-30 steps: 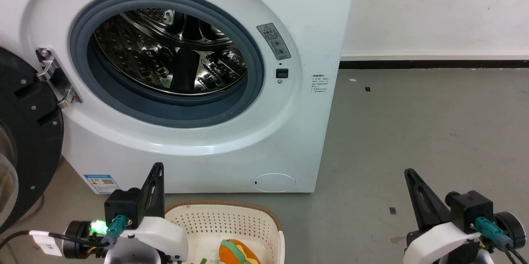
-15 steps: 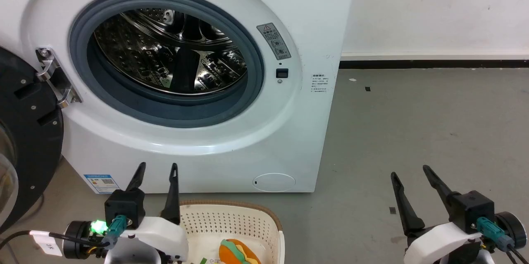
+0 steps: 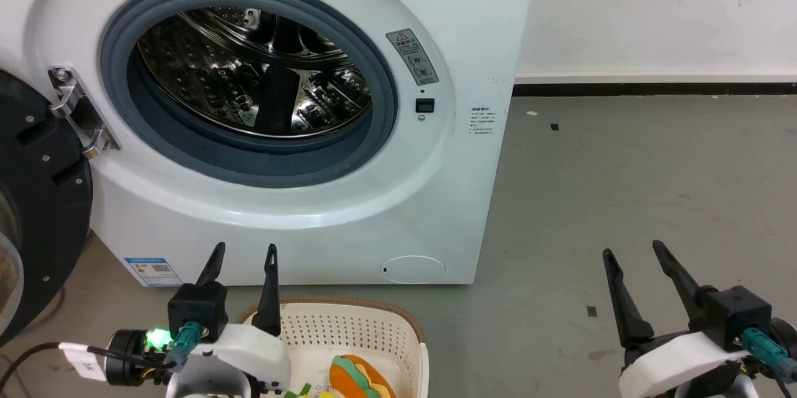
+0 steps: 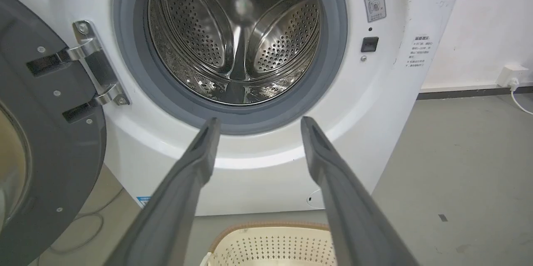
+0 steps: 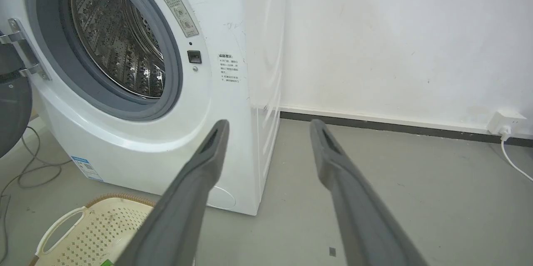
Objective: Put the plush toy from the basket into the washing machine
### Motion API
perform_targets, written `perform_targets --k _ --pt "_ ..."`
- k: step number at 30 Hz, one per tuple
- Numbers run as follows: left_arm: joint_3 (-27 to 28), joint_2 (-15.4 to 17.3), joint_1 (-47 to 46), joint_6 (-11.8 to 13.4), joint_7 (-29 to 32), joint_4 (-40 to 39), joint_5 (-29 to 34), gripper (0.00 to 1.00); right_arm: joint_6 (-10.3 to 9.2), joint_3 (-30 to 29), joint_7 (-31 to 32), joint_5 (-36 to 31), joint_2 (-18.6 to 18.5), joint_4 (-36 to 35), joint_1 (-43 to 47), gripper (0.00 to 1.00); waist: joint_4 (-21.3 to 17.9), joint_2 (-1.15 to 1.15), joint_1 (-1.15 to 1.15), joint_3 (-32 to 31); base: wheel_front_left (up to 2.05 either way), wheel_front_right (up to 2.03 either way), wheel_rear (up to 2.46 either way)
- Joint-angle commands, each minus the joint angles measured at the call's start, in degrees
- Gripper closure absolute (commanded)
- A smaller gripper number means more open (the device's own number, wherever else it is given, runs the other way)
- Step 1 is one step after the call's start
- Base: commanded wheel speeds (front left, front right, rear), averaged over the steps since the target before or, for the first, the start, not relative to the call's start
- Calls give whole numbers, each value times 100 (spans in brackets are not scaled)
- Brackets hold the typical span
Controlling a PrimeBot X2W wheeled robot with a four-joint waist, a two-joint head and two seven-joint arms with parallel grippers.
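Head view, washing machine [image 3: 461,24]: front and centre, round door [image 3: 37,199] swung wide to its left, shiny drum [image 3: 249,74] in plain sight.
Head view, basket [image 3: 348,323]: on the floor [image 3: 622,186] just in front of the washing machine, below the drum opening.
Head view, plush toy [image 3: 358,378]: lying in the basket, orange bun and green edge showing, clear of both grippers.
Head view, left gripper [image 3: 245,247]: spread apart and empty, low in front of the washing machine, pointing at its front panel.
Head view, right gripper [image 3: 632,248]: spread too, holding nothing, over floor well right of the washing machine.
Left wrist view, left fingers [image 4: 183,191]: parted, tips lined up against the washing machine's lower gasket [image 4: 333,70], with the basket rim below.
Right wrist view, right fingers [image 5: 183,207]: parted, either side of the washing machine's right front corner, a wall plug [image 5: 504,122] far to its right.
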Motion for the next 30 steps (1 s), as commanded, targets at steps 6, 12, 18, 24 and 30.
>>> perform_targets --k 6,12,18,24,30 --pt "-98 17 -342 -98 -120 502 -75 0 1 -81 -124 205 0 -131 -120 0 -22 0 0 167 0 0 0" --pt "-184 17 -665 -205 -167 1100 -129 0 1 -130 -195 307 -1 -189 -251 0 -61 0 0 411 0 0 0" --pt "-255 15 -1059 -271 -152 1704 -210 0 1 -177 -266 371 -1 -344 -438 0 -103 0 0 767 0 0 0" --pt "-321 36 -1455 -309 -103 2204 -276 0 1 -228 -338 414 -1 -534 -657 0 -143 0 0 1215 0 0 0" --pt "-429 70 -1833 -321 80 2608 -298 0 1 -297 -410 472 -1 -742 -856 0 -153 0 0 1744 0 0 0"
